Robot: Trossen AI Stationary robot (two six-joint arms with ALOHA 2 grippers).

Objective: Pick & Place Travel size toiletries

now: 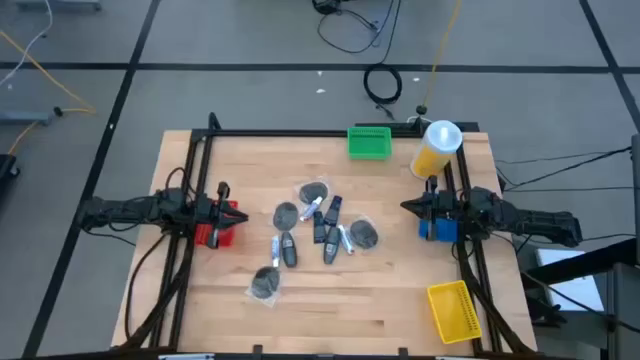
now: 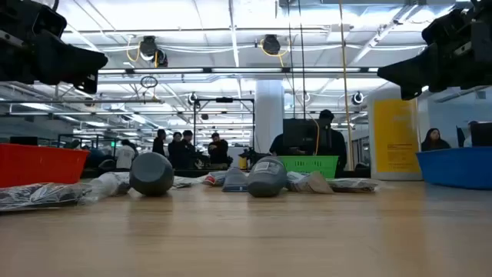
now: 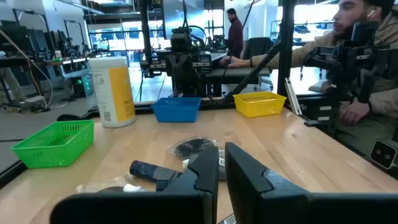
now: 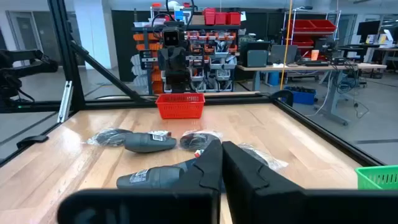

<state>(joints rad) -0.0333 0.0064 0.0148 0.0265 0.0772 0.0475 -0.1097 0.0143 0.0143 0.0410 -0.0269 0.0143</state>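
The travel size toiletries lie loose in the middle of the wooden table. They are round dark packets in clear wrap (image 1: 313,191) (image 1: 265,284) (image 1: 365,233), dark bottles and small white-and-blue tubes. My left gripper (image 1: 232,212) (image 3: 221,149) hangs shut above the red basket (image 1: 213,228) at the table's left, pointing toward the pile. My right gripper (image 1: 408,207) (image 4: 222,144) hangs shut above the blue basket (image 1: 440,226) at the right, facing the pile. Both hold nothing and stay well above the table in the low view.
A green basket (image 1: 369,142) stands at the far edge, with a tall yellow bottle with a white cap (image 1: 437,148) to its right. A yellow basket (image 1: 452,309) sits at the near right. Black frame rails (image 1: 190,200) run along the table's sides. People show in the room beyond.
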